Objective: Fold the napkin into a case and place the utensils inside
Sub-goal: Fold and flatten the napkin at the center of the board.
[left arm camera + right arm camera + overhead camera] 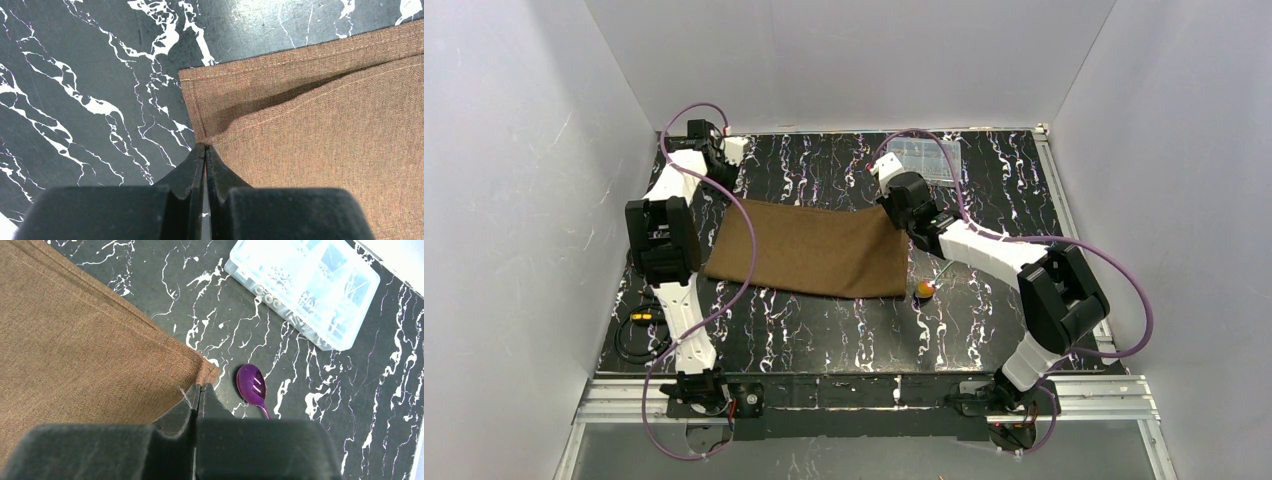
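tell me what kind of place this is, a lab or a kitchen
Probably a robot lab cell, not a kitchen: plain white walls box in a marbled table, and left arm and right arm are bolted to a metal rail at its near edge, working a napkin.

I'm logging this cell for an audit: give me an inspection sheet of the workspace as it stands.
Surface: black marbled table.
Job's things: brown napkin folded over on itself; purple spoon beside its far right corner; gold-headed utensil by its near right corner.
Clutter: clear compartment box, far side.
Grippers: left gripper and right gripper, jaws shut on the napkin's edge.
Cables: purple cables loop off both arms; black coil at left edge.
Surroundings: white walls.
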`<act>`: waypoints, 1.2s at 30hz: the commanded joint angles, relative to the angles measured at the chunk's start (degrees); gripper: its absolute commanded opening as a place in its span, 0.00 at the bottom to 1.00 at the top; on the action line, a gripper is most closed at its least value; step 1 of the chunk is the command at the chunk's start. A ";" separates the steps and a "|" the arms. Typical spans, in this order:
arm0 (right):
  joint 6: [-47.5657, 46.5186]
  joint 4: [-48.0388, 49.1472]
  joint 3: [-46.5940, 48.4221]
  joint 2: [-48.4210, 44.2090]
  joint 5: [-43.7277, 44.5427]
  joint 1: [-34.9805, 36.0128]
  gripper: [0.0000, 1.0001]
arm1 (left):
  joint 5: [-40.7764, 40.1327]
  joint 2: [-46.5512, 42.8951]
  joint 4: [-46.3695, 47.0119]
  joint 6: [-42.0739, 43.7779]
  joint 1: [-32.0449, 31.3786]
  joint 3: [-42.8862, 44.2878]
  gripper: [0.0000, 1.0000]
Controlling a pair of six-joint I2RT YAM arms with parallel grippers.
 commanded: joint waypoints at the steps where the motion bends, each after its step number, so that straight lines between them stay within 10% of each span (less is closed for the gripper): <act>1: -0.24 1.63 3.07 -4.12 -0.53 -0.26 0.01 | 1.31 -4.51 -0.18 -0.44 -0.07 1.64 0.00; 25: -1.00 -1.31 11.13 15.10 -0.03 -4.76 0.01 | -2.78 3.06 4.05 -0.58 -0.17 3.08 0.00; 28: -0.31 -2.84 13.17 17.44 -0.20 -5.05 0.24 | -3.83 3.28 4.29 -0.44 -0.26 3.08 0.01; 31: 0.73 -5.05 14.88 18.36 1.31 -5.06 0.46 | -4.90 2.37 4.61 -0.63 -0.33 2.76 0.21; 36: 2.48 -6.62 17.63 15.17 4.68 -4.94 0.58 | -5.47 -2.31 4.25 0.65 -0.26 2.00 0.45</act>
